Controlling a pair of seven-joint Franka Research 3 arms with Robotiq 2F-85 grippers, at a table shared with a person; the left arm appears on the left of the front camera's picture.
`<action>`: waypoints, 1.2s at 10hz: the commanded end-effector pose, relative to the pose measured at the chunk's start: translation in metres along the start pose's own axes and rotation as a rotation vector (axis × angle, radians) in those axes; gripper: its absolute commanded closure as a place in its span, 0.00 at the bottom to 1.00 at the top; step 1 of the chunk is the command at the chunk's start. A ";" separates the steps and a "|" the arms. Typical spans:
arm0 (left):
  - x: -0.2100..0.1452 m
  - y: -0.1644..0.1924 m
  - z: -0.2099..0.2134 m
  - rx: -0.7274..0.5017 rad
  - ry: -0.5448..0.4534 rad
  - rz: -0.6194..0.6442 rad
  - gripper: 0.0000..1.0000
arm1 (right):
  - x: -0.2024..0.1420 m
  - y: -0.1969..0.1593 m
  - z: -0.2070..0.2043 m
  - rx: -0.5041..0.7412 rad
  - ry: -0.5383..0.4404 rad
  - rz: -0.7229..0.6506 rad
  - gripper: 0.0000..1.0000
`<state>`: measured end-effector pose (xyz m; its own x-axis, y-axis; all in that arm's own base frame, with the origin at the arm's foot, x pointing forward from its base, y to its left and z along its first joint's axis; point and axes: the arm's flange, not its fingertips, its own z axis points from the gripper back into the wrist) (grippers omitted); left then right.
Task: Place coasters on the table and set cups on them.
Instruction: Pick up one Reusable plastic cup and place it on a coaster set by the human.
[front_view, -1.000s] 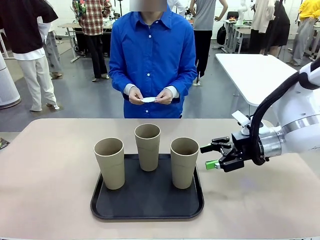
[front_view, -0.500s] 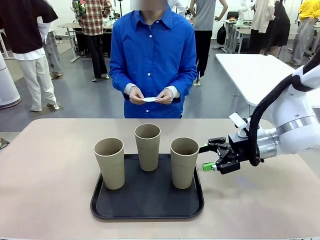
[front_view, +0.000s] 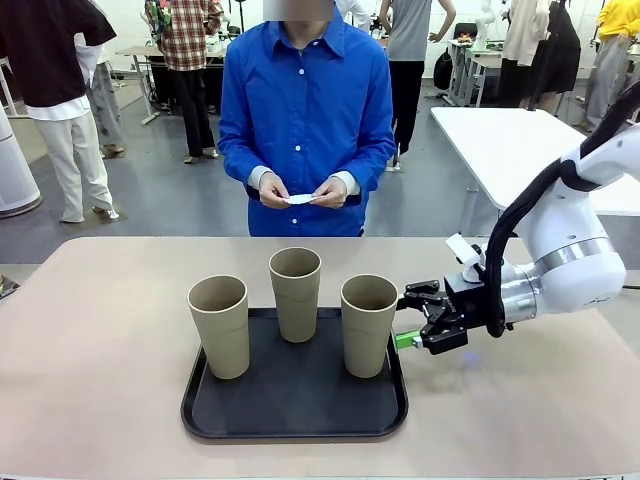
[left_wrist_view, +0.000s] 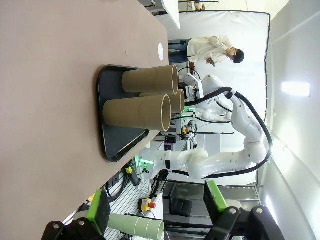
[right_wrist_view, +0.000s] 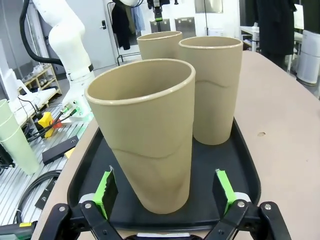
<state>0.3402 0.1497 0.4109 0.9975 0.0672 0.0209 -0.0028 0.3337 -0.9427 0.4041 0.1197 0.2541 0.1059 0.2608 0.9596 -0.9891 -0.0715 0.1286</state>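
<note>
Fronting busy room (front_view: 160, 195), beige table (front_view: 100, 350)

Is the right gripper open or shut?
Open: the black right gripper's green pads stand wide apart, with a khaki tapered tumbler framed between them.

You see three plain khaki-beige cups (front_view: 297, 295) on a solid black tray (front_view: 290, 405), a beige-tan table (front_view: 100, 350), the right gripper (front_view: 404, 318) black with green pads (front_view: 405, 341) on a white arm (front_view: 585, 240), and at the far side a person's plain blue shirt (front_view: 305, 100) with white buttons and white coasters (front_view: 298, 199) held before it.
</note>
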 end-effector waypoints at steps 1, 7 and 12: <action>-0.001 -0.001 0.002 -0.009 -0.001 -0.005 0.00 | -0.006 -0.005 -0.010 0.000 -0.025 0.006 0.00; -0.001 -0.001 0.002 -0.009 -0.001 -0.005 0.00 | -0.010 0.007 -0.033 0.075 0.020 0.045 0.00; -0.001 -0.001 0.002 -0.009 -0.001 -0.005 0.00 | -0.006 -0.004 -0.045 0.063 0.023 0.058 0.00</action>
<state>0.3402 0.1497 0.4109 0.9975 0.0672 0.0209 -0.0028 0.3337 -0.9427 0.3980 0.1537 0.2428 0.0725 0.2738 0.9591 -0.9803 -0.1575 0.1191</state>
